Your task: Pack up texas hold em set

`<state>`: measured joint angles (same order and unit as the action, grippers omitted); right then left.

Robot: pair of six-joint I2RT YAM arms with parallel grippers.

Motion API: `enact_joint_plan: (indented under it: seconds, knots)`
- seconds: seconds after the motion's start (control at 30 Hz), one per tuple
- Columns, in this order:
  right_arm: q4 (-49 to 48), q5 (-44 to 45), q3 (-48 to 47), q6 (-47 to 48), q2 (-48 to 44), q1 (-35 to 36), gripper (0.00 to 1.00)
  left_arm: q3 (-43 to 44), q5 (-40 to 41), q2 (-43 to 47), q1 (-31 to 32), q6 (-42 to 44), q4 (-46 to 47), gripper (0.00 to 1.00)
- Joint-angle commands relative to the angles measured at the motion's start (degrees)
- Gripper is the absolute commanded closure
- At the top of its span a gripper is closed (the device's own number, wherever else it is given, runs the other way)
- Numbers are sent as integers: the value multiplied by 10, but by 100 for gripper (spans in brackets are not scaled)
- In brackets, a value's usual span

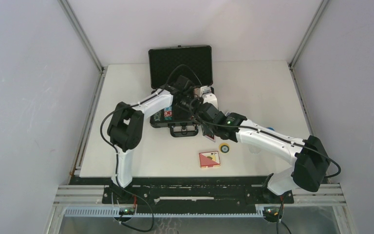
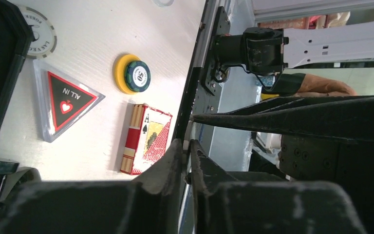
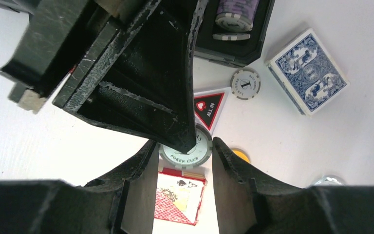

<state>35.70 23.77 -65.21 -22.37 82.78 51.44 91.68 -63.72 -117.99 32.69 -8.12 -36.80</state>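
Observation:
The black briefcase stands open at the back, lid up, with a purple chip stack in its tray. A grey-white poker chip hangs above the table, held across its width by my right gripper. My left gripper is shut on that same chip's faces, which show as a thin white sliver between its tips. Below lie the red deck, the triangular ALL IN button, a green chip on a yellow one and the blue deck.
Another grey chip lies on the table beside the case's front edge. A small blue object and a clear round piece sit by the right arm. Both arms cross over the case front.

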Motion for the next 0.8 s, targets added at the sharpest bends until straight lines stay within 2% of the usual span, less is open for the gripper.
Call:
enact_joint_plan:
  seconds: [0.0, 0.23, 0.27, 0.37, 0.43, 0.53, 0.77]
  knots:
    - [-29, 26, -29, 7, 0, 1, 59, 32, -28, -7, 10, 31, -27, 98]
    - [-28, 25, -29, 9, 3, 1, 58, 44, -35, -7, 9, 46, -33, 100]
    - [-25, 27, -29, 8, 2, 1, 52, 46, -29, -5, 8, 50, -34, 100]
    - [-15, 28, -21, 17, -7, 1, 22, 56, -9, 1, 3, 65, -45, 100]
    - [-16, 30, -4, 21, -23, 1, 11, 66, 22, 5, -3, 68, -48, 100]
    - [-29, 29, 27, 19, -65, 1, 7, 88, 51, -1, -14, 74, -57, 100]
    - [-68, 29, 88, 17, -189, -31, 7, 122, 165, -1, -22, 112, -41, 100]
